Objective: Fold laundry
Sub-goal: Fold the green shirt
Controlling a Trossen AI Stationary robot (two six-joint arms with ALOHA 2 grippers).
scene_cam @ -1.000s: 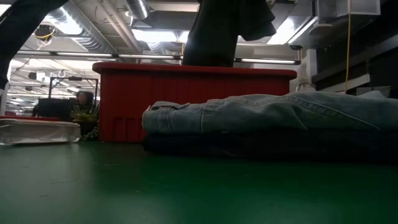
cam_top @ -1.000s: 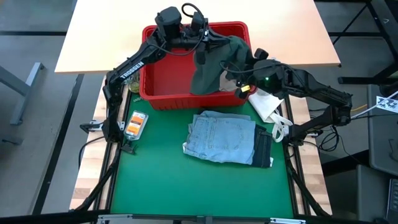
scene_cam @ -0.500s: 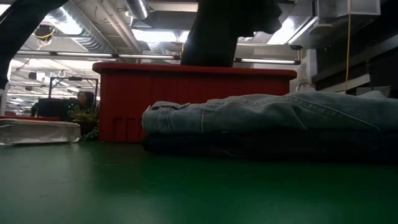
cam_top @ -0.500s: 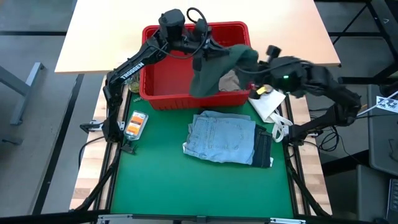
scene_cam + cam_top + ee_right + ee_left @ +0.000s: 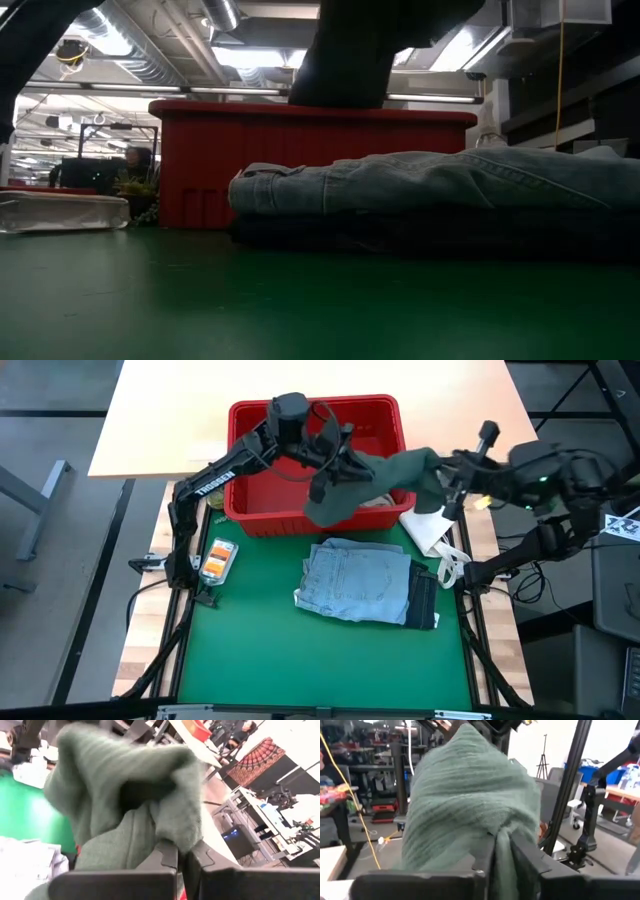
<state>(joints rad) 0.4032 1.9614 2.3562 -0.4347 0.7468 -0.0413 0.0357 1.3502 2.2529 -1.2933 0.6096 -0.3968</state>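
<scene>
A dark olive green garment (image 5: 372, 472) hangs stretched between my two grippers above the red basket (image 5: 250, 420). My left gripper (image 5: 335, 458) is shut on its left end over the basket's middle. My right gripper (image 5: 445, 472) is shut on its right end beyond the basket's right wall. In the low view the garment (image 5: 345, 55) drops toward the basket's rim (image 5: 310, 112). Folded light blue denim (image 5: 355, 582) lies on dark navy jeans (image 5: 425, 602) on the green mat. A bit of beige cloth (image 5: 385, 500) shows in the basket. My left gripper pinches a bunched fold of the olive garment (image 5: 501, 832) between its two fingers, which come at it about level. The cloth humps up beyond the fingers and hangs clear of the mat. My right gripper pinches another gathered bunch of the garment (image 5: 172, 837) between its shut fingers (image 5: 167, 857), slanting slightly downward. The cloth spreads away from the fingers toward the other arm, off the table.
A white cloth piece (image 5: 430, 530) lies at the table's right edge beside the basket. An orange packet (image 5: 218, 557) sits at the mat's left edge. The mat's near half (image 5: 300, 660) holds nothing in view.
My right gripper has risen from the basket's near right corner and gone toward the table's right edge, drawing one end of the olive garment with it. The garment, which already hung between my two grippers, is now pulled wider between both. My left gripper has shifted toward the near edge.
</scene>
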